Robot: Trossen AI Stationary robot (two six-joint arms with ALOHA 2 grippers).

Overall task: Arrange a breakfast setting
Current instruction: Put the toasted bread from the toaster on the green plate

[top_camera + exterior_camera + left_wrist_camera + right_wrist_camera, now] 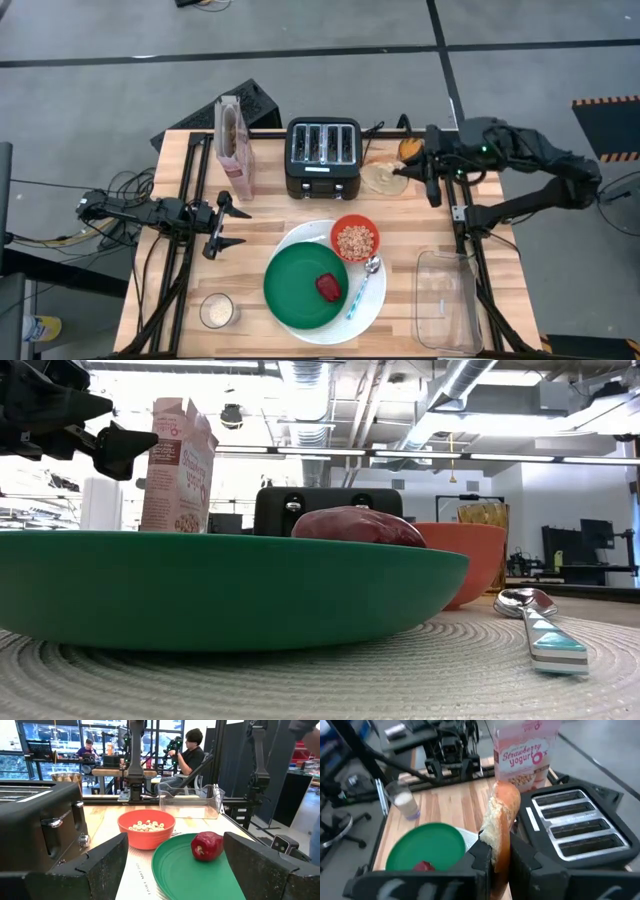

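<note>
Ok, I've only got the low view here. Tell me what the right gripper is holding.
Observer: The right gripper is shut on a bagel half, held on edge beside the toaster.
Operator: Now report on the left gripper.
Observer: The left gripper is open and empty. It hovers to the left of the white plate, facing it.
Operator: Check inside the red bowl.
Observer: The red bowl has cereal rings in it.
</note>
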